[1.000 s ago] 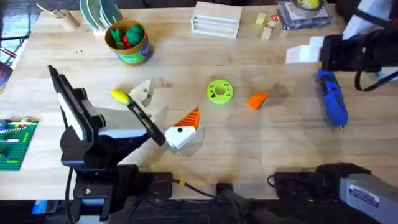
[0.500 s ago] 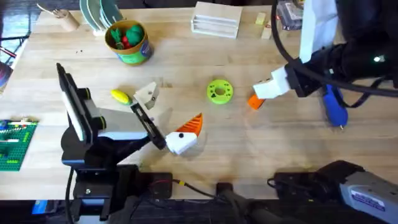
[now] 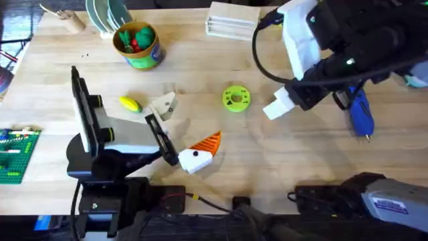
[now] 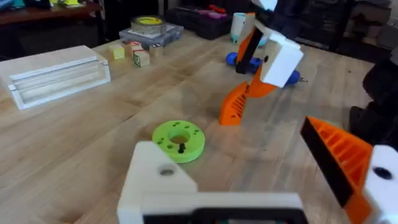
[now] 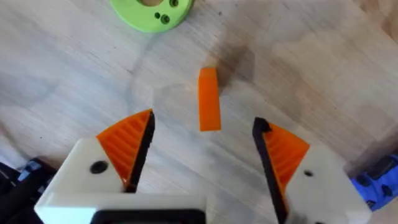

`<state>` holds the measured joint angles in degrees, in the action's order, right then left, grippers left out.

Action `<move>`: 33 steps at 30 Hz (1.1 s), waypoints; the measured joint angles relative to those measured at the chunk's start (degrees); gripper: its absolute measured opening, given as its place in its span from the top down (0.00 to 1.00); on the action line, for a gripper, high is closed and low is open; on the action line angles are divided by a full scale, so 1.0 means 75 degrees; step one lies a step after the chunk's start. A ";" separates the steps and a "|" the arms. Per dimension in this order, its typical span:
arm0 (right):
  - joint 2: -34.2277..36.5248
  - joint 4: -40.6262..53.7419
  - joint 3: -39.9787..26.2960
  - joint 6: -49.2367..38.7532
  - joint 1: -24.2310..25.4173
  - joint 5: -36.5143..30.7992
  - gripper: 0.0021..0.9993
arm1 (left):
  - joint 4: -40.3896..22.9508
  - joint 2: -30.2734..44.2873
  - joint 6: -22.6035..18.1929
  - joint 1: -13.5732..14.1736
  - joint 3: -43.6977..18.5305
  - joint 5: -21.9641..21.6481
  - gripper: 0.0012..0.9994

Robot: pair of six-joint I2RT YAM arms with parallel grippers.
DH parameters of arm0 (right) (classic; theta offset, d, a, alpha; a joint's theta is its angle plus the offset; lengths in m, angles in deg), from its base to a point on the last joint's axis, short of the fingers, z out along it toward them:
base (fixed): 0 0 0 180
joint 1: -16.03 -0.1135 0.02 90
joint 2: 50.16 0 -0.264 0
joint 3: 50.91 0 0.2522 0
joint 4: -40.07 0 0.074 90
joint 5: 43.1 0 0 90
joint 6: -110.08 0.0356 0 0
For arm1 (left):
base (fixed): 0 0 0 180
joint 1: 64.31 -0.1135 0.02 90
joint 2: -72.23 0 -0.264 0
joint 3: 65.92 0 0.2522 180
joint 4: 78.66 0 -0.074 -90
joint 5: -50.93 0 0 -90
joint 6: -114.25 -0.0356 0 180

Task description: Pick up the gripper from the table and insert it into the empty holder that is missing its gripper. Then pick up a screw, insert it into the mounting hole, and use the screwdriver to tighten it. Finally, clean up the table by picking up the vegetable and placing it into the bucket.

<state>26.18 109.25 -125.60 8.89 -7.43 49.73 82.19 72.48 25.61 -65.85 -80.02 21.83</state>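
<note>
We see the right end effector (image 5: pixel 202 152) poised over the gripper (image 5: pixel 209 98), its two orange-padded fingers (image 5: pixel 127 146) spread wide, one to each side of the fin and clear of it. The gripper stands upright on the wooden surface (image 3: pixel 287 154), right of the middle. From the left wrist view the same orange fin (image 4: pixel 239 102) sits directly under the white body of the right end effector (image 4: pixel 273 59), whether in contact we cannot tell.

The left end effector (image 3: pixel 194 152) rests low near the front edge of the surface, left of centre. Its fingers stand apart and grasp nothing; one carries an orange pad (image 4: pixel 339 155), the other is a bare white mount, the holder (image 4: pixel 158 180).

A flat green disc (image 3: pixel 235 98) with holes lies just left of the gripper. The vegetable (image 3: pixel 130 104) lies towards the left side, beside a pale wedge-shaped piece (image 3: pixel 163 106). The bucket (image 3: pixel 138 45) stands near the far left corner, with green and red toy pieces inside. The screwdriver (image 3: pixel 360 114) lies towards the right edge, partly under the right arm.
</note>
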 joint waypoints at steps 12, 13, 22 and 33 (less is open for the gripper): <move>0.0912 -0.0163 0.0000 -0.0240 0.0000 -0.0001 0.18 | -0.0009 0.0000 -0.0001 0.0000 0.0000 0.0085 0.01; 0.0927 -0.0182 0.0000 -0.0262 0.0000 -0.0003 0.24 | -0.0009 0.0000 -0.0003 0.0000 0.0000 0.0085 0.01; 0.0924 -0.0173 0.0000 -0.0290 0.0000 -0.0003 0.57 | -0.0009 0.0000 -0.0001 0.0000 0.0000 0.0085 0.01; 0.0918 -0.0103 -0.0017 -0.0313 0.0000 -0.0047 0.98 | -0.0011 0.0000 -0.0003 0.0000 0.0000 0.0087 0.01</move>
<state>33.06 108.48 -125.73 6.54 -7.43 49.38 82.10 72.48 25.60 -65.85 -80.02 22.49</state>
